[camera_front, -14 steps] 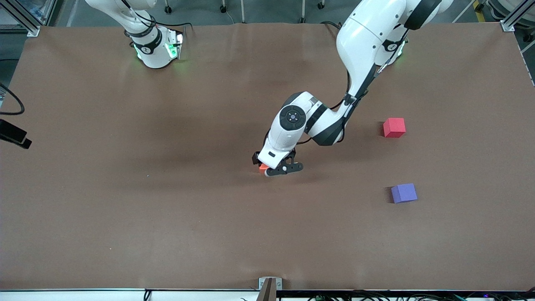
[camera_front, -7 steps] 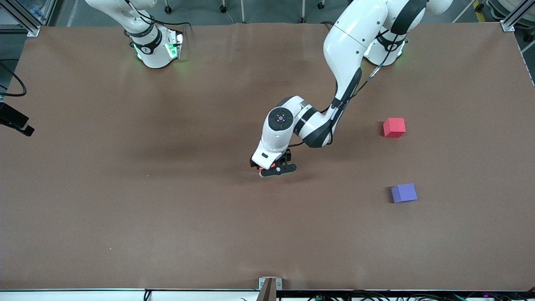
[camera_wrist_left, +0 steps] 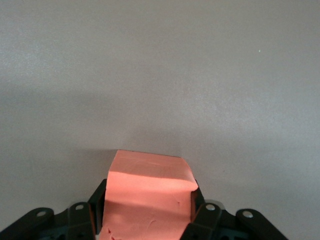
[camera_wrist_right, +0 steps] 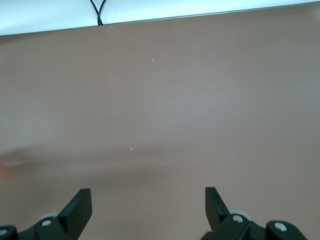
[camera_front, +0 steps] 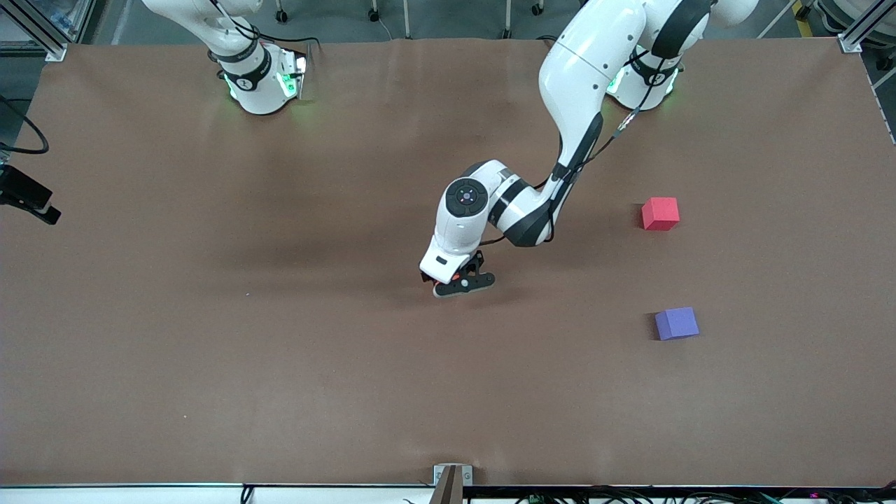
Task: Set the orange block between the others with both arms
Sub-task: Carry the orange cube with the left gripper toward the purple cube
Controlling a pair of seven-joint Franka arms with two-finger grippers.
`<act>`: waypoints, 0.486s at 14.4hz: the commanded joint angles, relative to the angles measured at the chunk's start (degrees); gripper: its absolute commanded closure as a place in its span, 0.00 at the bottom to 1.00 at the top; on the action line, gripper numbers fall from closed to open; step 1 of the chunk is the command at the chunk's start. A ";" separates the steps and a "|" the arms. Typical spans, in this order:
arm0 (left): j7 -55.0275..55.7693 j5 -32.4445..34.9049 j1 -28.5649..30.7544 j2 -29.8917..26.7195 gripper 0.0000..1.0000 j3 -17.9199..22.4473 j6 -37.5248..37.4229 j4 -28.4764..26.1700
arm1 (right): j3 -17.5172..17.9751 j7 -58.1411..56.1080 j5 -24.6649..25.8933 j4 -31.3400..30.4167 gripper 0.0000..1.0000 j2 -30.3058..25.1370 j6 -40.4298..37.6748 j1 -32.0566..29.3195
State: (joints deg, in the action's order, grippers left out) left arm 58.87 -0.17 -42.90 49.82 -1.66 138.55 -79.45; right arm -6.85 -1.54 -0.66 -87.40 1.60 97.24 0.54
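1. The left end effector [camera_front: 458,281] is down at the middle of the brown bench [camera_front: 210,336], the left arm reaching in from its base.
2. In the left wrist view its fingers [camera_wrist_left: 82,220] are at both sides of the orange block [camera_wrist_left: 147,197], still closing on it.
3. The orange block [camera_front: 439,283] sits at bench level near the middle, mostly covered by the end effector in the front view.
4. The red-pink cube [camera_front: 660,213] and the violet-purple cube [camera_front: 676,323] lie toward the left arm's end of the bench, well apart from the orange block; the violet-purple one is nearer the front camera.
5. The right arm waits; its end effector [camera_wrist_right: 145,207] hangs above bare bench, fingers spread wide and holding nothing.
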 commanded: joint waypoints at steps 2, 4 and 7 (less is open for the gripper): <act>1.86 1.40 0.44 -2.18 0.72 0.87 -1.17 0.53 | -0.35 0.30 3.73 -3.38 0.00 -2.04 0.59 2.89; 1.17 1.49 3.76 -6.03 0.70 0.87 -8.52 -0.17 | -0.35 0.48 3.21 -4.70 0.00 -2.21 1.02 2.45; -3.30 1.41 10.88 -14.37 0.70 0.43 -16.37 -3.93 | -0.79 0.48 1.01 -5.32 0.00 -2.48 1.20 1.84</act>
State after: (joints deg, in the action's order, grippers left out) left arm 58.42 0.09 -36.75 43.04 -0.45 126.29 -78.25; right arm -7.36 -1.49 1.36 -89.95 1.60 97.47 2.65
